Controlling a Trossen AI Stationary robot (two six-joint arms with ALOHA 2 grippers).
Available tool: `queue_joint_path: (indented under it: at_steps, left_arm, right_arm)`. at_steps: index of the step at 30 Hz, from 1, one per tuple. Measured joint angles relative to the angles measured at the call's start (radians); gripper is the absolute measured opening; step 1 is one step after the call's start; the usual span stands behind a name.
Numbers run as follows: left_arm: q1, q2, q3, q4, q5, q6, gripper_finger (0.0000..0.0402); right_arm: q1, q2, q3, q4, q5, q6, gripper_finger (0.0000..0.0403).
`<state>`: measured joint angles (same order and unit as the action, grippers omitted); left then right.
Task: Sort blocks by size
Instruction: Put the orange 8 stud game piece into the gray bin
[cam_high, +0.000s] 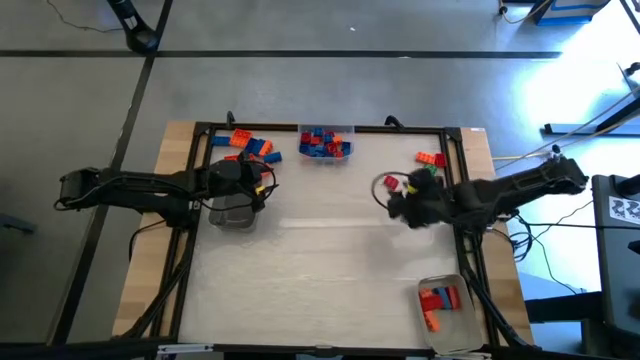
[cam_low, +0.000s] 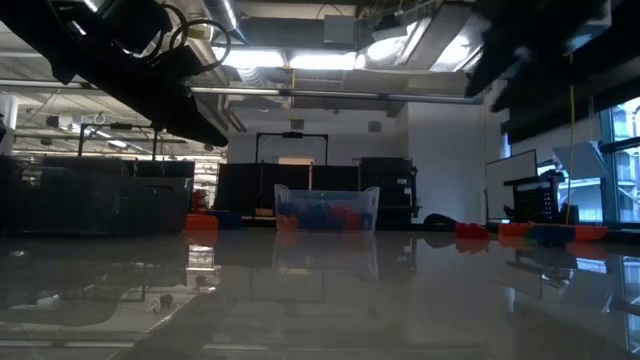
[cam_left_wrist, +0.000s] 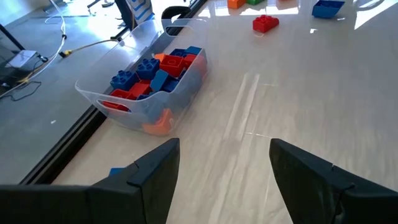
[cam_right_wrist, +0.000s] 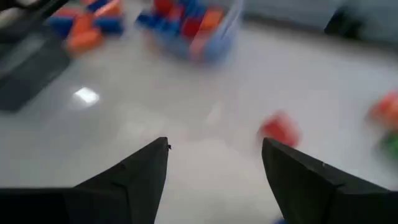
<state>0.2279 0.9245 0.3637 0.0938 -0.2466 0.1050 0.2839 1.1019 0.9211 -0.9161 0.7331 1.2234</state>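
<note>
My right fingers stand apart with nothing between them, only bare tabletop showing in the gap (a lone red block lies just ahead of them). My left fingers are spread wide too, empty, pointing across open surface toward a clear tray heaped with red, blue and orange blocks.

From above, the broad middle and near part of the tabletop is free. The things keep to the edges: that full tray sits at the far edge in the middle, loose orange and blue blocks lie at the far left corner, a few red, orange and green ones near the far right, and a second tray holding red and orange blocks sits at the near right corner. A dark frame runs round the tabletop's border.

My left arm reaches in level from the left side, its fingers just past the right edge of an empty-looking clear tray. My right arm comes in from the right, slanting slightly toward the near edge, fingers over the right half.
</note>
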Motion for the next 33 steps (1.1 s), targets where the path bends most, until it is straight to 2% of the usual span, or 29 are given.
queue_joint_path:
  at_steps: [3,7,11,15,19,21,27,33]
  left_arm:
    - [0.0,0.0,0.0,-0.001,0.0,-0.011,0.0235]
    - [0.0,0.0,0.0,-0.006,0.0,-0.027,0.0235]
    - [0.0,0.0,0.0,-0.007,0.0,-0.027,0.0235]
    - [0.0,0.0,0.0,-0.004,0.0,-0.026,0.0235]
    - [0.0,0.0,0.0,-0.004,0.0,-0.027,0.0235]
    - [0.0,0.0,0.0,-0.004,0.0,-0.027,0.0235]
    - [0.0,0.0,0.0,-0.004,0.0,-0.025,0.0235]
    - [0.0,0.0,0.0,0.001,0.0,-0.023,0.0235]
  right_arm:
    - [-0.108,0.061,0.0,0.067,0.094,-0.205,0.0259]
    - [-0.279,0.156,0.0,0.1,0.127,-0.274,0.0259]
    - [-0.464,0.259,0.0,0.11,0.04,-0.257,0.026]
    - [-0.602,0.375,0.0,0.243,-0.08,-0.33,0.026]
    - [-0.654,0.481,0.0,0.432,-0.145,-0.391,0.026]
    - [-0.682,0.518,0.0,0.463,-0.159,-0.383,0.026]
    - [-0.787,0.566,0.0,0.339,-0.118,-0.289,0.026]
    - [-0.789,0.561,0.08,0.297,-0.179,-0.396,0.026]
